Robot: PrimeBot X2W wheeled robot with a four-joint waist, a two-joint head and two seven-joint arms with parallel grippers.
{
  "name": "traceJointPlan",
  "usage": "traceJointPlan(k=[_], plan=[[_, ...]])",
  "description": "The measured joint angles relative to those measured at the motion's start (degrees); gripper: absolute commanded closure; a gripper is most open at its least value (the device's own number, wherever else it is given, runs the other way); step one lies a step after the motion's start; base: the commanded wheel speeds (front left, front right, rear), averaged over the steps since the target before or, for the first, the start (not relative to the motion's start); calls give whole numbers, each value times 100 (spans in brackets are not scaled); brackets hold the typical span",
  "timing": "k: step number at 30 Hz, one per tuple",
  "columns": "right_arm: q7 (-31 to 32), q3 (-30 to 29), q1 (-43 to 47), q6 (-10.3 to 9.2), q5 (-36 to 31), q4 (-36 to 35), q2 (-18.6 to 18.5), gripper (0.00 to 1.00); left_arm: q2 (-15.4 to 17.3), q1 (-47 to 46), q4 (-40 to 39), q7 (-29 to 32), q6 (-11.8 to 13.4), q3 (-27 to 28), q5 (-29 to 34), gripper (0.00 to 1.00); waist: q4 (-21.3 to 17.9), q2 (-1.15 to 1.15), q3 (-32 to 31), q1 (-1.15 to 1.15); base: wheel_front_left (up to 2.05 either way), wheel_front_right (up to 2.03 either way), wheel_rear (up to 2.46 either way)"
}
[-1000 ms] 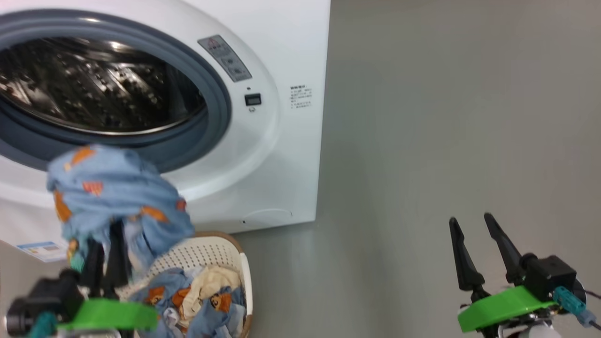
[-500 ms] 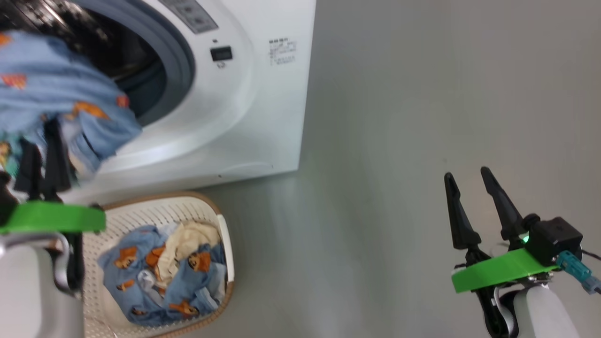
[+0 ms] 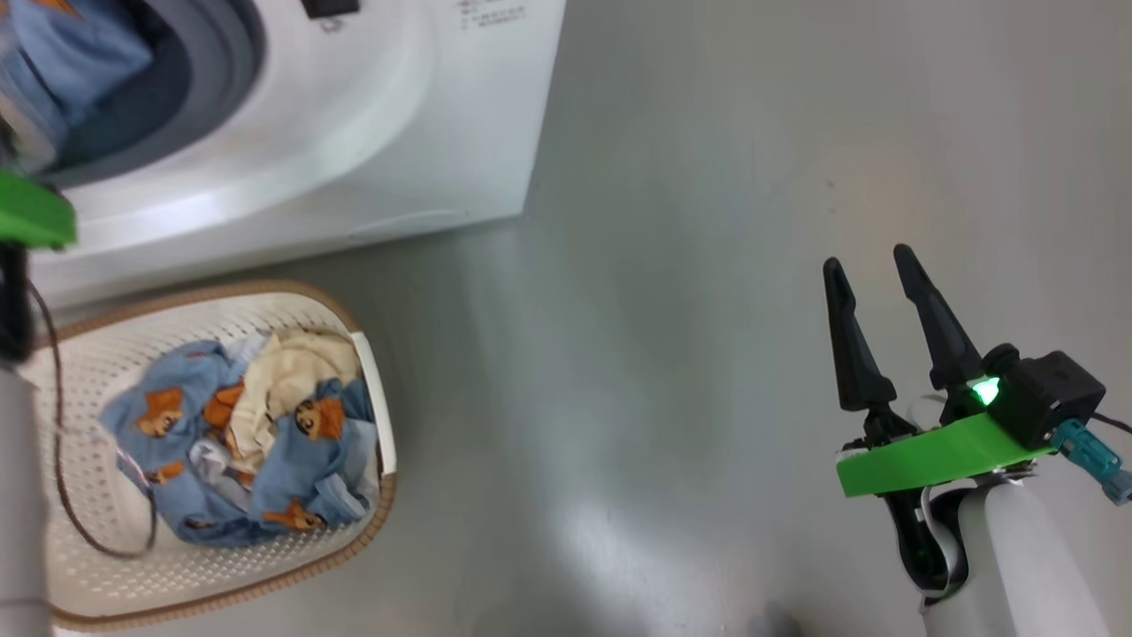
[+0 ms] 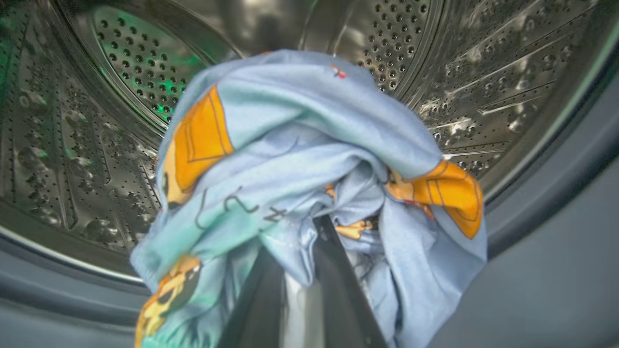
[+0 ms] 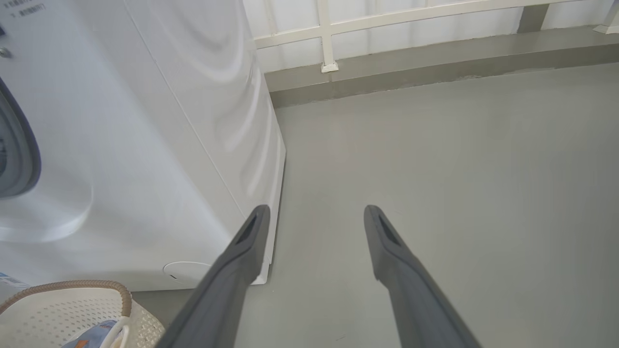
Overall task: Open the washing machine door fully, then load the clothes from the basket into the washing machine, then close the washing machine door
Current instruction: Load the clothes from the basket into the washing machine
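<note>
Fabric, a light blue garment [image 4: 309,159] printed with orange figures, hangs bunched over the left gripper [image 4: 301,256], whose fingers pinch nearly together on it at the mouth of the washing machine [image 3: 354,133], facing the steel drum [image 4: 121,72]. It is best carried deeper, past the grey gasket [image 4: 556,241], before release, so no hem drapes over the lip. More clothes [image 3: 256,442] lie in the basket [image 3: 106,566] by the machine's front. The right gripper [image 3: 868,265] hovers wide open and empty over the floor [image 3: 663,354].
</note>
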Motion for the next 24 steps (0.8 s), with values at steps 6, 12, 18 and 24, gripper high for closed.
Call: traceJointPlan(k=[6, 12, 18, 24], plan=[[0, -1, -99, 0, 46, -3, -1, 0, 361, -821, 490, 404, -1, -232, -288, 100, -103, 0, 417, 0, 0, 0, 0], [0, 24, -100, 0, 134, 40, -1, 0, 426, -1358, 901, 632, -1, -430, -423, 100, -167, 0, 747, 0, 0, 0, 0], [0, 132, -215, 0, 188, 44, 0, 0, 672, -1887, 1027, 105, 9, -513, -299, 100, -239, 0, 989, 0, 0, 0, 0], [0, 216, -221, 0, 279, 49, 0, 0, 744, -2254, 1020, -424, 86, -566, -123, 100, -330, 0, 1135, 0, 0, 0, 0]])
